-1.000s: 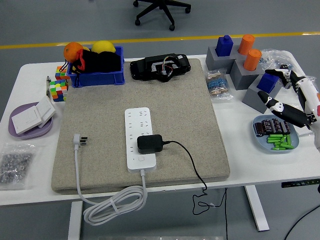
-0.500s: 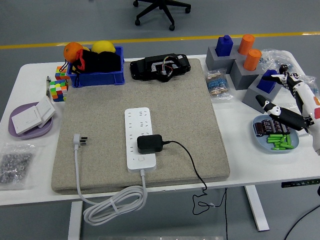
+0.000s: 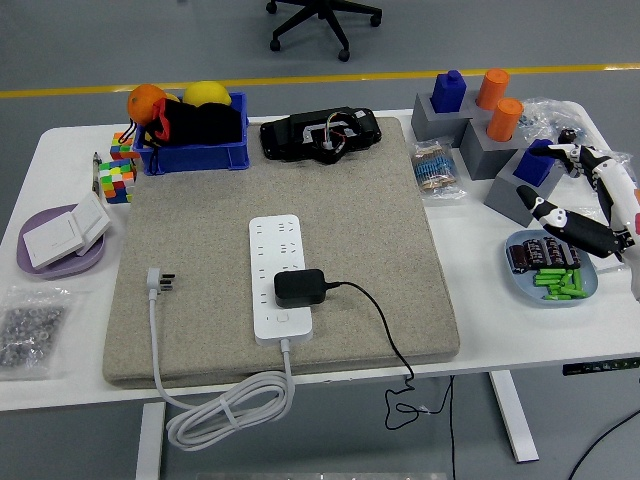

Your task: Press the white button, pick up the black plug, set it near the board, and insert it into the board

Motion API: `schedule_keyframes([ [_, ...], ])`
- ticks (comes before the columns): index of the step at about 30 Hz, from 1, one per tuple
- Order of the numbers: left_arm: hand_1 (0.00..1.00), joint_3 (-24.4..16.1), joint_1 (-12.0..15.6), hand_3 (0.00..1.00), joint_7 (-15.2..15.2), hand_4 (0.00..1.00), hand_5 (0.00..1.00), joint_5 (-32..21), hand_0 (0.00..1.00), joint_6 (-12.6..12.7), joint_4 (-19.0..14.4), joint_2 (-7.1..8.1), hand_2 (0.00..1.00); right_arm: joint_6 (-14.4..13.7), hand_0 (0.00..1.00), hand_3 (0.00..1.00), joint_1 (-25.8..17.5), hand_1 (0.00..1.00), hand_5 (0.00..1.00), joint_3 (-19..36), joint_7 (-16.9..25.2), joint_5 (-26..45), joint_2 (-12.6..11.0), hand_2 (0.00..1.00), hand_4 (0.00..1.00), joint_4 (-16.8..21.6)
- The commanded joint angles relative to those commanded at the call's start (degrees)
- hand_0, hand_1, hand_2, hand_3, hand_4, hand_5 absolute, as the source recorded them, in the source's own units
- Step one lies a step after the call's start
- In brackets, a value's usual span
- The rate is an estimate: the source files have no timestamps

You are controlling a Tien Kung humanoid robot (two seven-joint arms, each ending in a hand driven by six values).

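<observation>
**White table with plug seated on the power strip, right hand at frame right**

White table (image 3: 60,150) fills the frame, most of it covered by a grey felt mat (image 3: 200,300). At the mat's centre lies the board, a white power strip (image 3: 272,250), its own cord (image 3: 230,405) looping off the near edge. The black plug (image 3: 299,287) sits on the strip's lower sockets and appears inserted, its black cable (image 3: 385,335) trailing to the lower right; just below it is the white button (image 3: 285,319). So the plug lies as the task wants; whether the button is pressed cannot be told. The right hand (image 3: 585,205) hovers at the right edge above a blue dish (image 3: 520,280) of small parts, well apart from the strip, fingers (image 3: 560,222) spread and holding nothing. No left hand shows. Risk: a reach across from there could snag the trailing cable and tug the plug loose, or brush the dish.
</observation>
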Motion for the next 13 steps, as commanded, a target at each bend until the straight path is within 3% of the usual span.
schedule_keyframes([
  [13, 0.738, 0.7, -0.6, 0.769, -0.1, 0.549, 0.46, 0.3, 0.787, -0.3, 0.0, 0.35, 0.695, 0.1, 0.887, 0.691, 0.5, 0.822, 0.453, -0.5, 0.0, 0.0, -0.5, 0.75, 0.792, 0.2],
])
